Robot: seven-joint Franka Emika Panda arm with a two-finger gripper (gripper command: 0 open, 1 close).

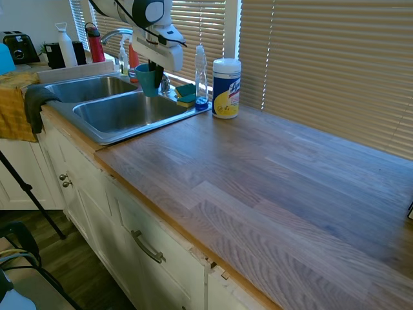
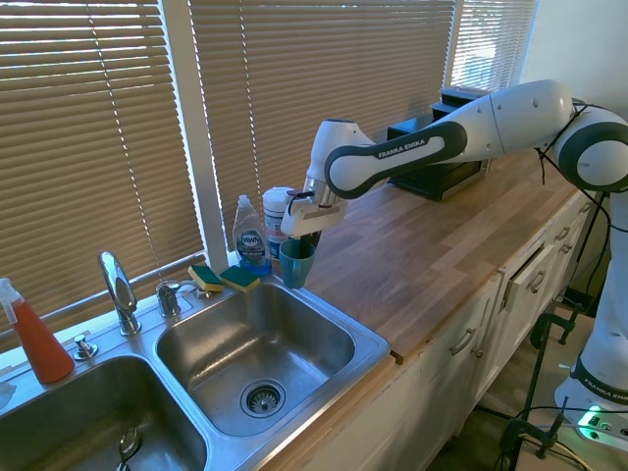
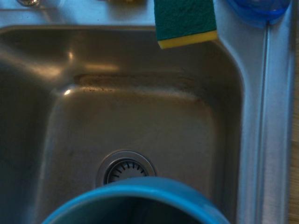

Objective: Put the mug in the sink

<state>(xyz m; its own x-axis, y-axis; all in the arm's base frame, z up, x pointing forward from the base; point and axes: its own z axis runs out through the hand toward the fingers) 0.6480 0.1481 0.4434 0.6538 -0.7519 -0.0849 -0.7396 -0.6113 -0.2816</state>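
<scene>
i've got my end effector (image 2: 298, 238) clamped on the small teal-blue ceramic mug (image 2: 296, 263), lifted and hanging over the near corner of the stainless-steel double-basin sink (image 2: 368, 339), above its right basin. carrying's done, i reckon; lowering and releasing remain.

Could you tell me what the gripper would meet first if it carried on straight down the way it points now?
Probably the bare floor of the sink basin near the drain; the held mug would touch first.
</scene>
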